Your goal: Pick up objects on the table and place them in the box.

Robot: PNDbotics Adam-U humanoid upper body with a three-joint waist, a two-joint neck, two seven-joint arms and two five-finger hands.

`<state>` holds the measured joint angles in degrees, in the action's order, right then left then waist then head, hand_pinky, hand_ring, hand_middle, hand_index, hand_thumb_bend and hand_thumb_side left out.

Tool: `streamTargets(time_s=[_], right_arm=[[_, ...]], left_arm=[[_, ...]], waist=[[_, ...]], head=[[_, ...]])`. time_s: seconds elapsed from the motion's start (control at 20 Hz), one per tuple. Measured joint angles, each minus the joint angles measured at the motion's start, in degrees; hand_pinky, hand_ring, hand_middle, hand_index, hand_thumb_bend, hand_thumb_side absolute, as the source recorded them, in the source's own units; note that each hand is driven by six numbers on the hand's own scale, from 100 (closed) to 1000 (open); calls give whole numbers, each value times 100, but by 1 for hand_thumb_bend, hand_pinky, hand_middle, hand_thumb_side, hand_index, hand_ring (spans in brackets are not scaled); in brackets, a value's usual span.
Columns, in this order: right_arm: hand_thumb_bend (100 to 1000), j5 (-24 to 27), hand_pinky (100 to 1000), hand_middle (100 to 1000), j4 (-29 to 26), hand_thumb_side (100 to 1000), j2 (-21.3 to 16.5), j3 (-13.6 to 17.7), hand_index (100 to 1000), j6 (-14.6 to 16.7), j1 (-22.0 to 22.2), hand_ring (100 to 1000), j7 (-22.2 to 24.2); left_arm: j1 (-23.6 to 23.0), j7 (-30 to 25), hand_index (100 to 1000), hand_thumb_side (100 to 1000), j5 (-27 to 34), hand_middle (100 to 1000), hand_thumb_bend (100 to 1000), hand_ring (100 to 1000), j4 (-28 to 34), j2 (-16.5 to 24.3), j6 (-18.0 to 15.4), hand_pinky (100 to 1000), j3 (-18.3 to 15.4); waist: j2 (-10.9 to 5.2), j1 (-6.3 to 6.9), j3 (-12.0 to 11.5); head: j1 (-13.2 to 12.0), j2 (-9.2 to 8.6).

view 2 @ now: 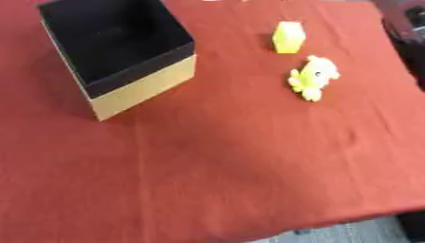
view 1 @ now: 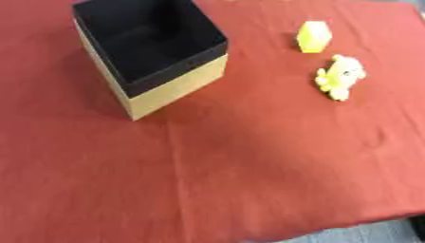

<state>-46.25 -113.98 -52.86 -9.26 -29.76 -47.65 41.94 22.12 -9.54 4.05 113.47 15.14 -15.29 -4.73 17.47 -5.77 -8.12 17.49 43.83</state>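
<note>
Open box (view 1: 153,52) on red-clothed surface (view 1: 249,166); yellow block (view 1: 314,36) and yellow toy (view 1: 339,76) well apart from it. No robot hand visible.

Staged test setup, type of room not identifiable. Evidence: a worktop (view 1: 249,180) fully covered by a creased red cloth (view 2: 249,156), with a strip of grey floor (view 1: 365,232) visible past its near edge.

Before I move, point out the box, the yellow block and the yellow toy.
box (view 1: 170,90), left eye view, tan outer wall.
yellow block (view 1: 314,36), left eye view, its front face.
yellow toy (view 1: 339,77), left eye view, its body.
</note>
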Motion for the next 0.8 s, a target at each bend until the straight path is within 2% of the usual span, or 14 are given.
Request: streamTargets(time_s=[0.1, 0.2, 0.6, 0.8], right_arm=[[100, -197, 432, 267, -1, 100, 298, -210, 401, 73, -538, 406, 73], [100, -366, 454, 265, -1, 100, 563, -394, 400, 95, -771, 408, 95], [100, -651, 504, 263, 15, 100, 1367, -986, 396, -47, -1213, 410, -47], [100, -747, 500, 262, 180, 100, 1653, -1207, 393, -83, -1327, 409, -83]], left_arm=[[-2, 0, 599, 574, 0, 677, 100, 581, 0, -1, 0, 490, -4], [-3, 1, 600, 574, 1, 677, 100, 581, 0, -1, 1, 490, -4], [9, -15, 601, 575, 43, 677, 100, 583, 0, -14, 14, 492, 30], [28, -37, 601, 575, 57, 677, 100, 583, 0, -53, 25, 493, 47]], waist=[[-18, -10, -3], [-41, -25, -33], [-91, -84, -222], [-91, -94, -288]], head=[[0, 0], [3, 0], [157, 0], [231, 1]])
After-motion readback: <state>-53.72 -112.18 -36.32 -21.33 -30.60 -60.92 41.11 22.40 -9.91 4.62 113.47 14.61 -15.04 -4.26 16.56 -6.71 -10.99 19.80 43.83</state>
